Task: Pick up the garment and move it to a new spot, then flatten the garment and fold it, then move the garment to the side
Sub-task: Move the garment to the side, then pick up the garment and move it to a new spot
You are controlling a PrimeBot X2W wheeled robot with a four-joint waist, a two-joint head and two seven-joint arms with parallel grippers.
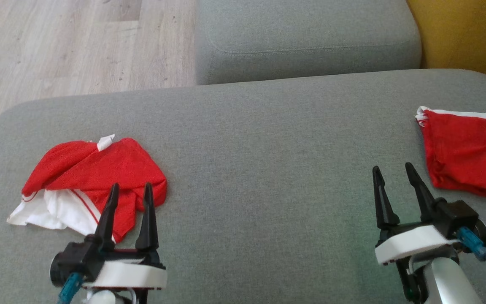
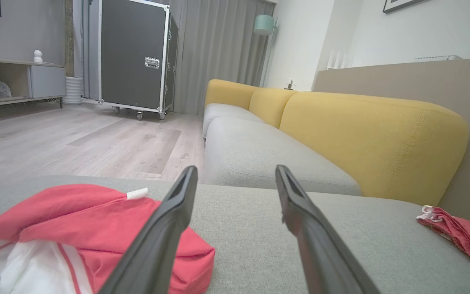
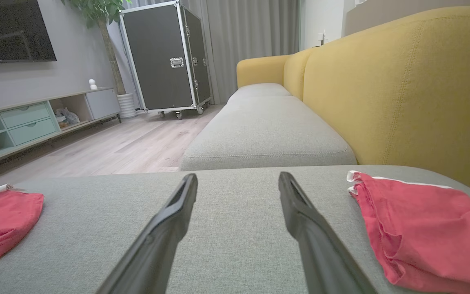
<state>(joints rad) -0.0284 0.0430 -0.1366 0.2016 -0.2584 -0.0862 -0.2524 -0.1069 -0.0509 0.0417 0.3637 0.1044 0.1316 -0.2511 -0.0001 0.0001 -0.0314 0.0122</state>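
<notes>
Garment [image 1: 87,173], red and white, lies crumpled at the left of the grey cushion [image 1: 260,160], close to its left edge. Our left claw [image 1: 131,185] sits low at the heap's near right side, fingers pointing away from us, spread wide and holding nothing. Between our arms we have a broad stretch of open cushion. Our right claw [image 1: 392,165] stands equally wide and empty. Just right of it, a second red cloth [image 1: 466,152] lies flat by the cushion's right edge.
</notes>
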